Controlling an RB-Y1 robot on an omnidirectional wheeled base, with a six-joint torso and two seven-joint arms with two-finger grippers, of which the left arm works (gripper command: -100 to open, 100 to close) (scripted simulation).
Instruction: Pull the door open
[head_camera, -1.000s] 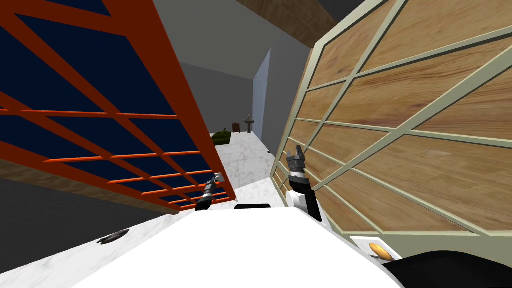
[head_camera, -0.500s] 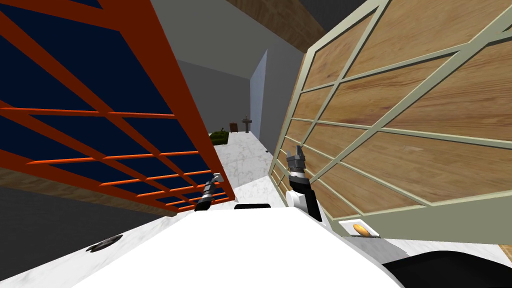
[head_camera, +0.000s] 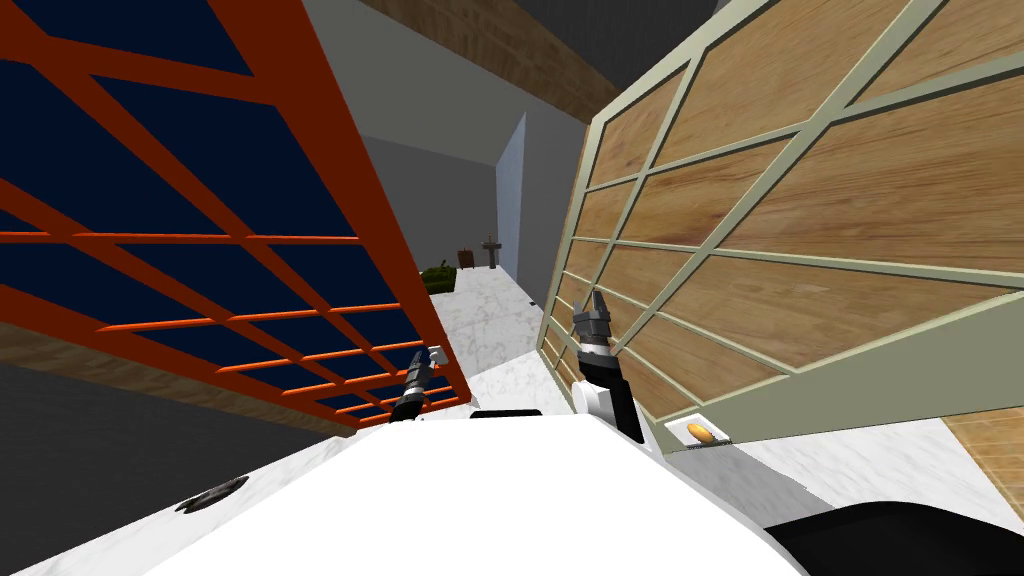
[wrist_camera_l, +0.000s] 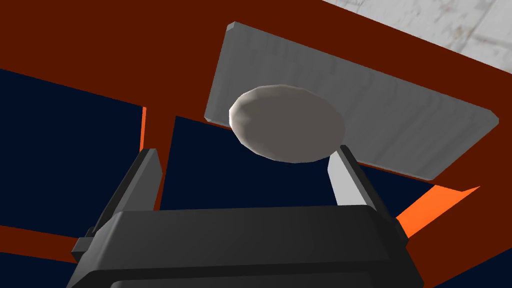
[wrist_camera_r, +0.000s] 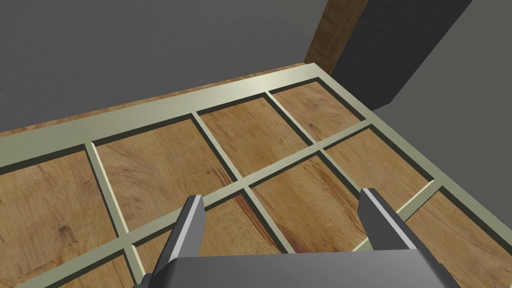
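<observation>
Left gripper (wrist_camera_l: 245, 151) spread wide, grey knob (wrist_camera_l: 286, 123) just past the fingertips.
Ease in till both fingers flank the knob, centre it, clamp squarely, then haul the red door (wrist_camera_l: 100, 45); farther off, the right gripper (wrist_camera_r: 282, 196) hangs spread at a wooden door (wrist_camera_r: 165, 165).

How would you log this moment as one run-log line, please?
left claw: open, at grey knob on red door | right claw: open, facing wooden door | knob not yet gripped

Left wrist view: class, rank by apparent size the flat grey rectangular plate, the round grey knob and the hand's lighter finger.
1. Flat grey rectangular plate
2. Round grey knob
3. Lighter finger, though nearness to the camera enlarges it
</observation>
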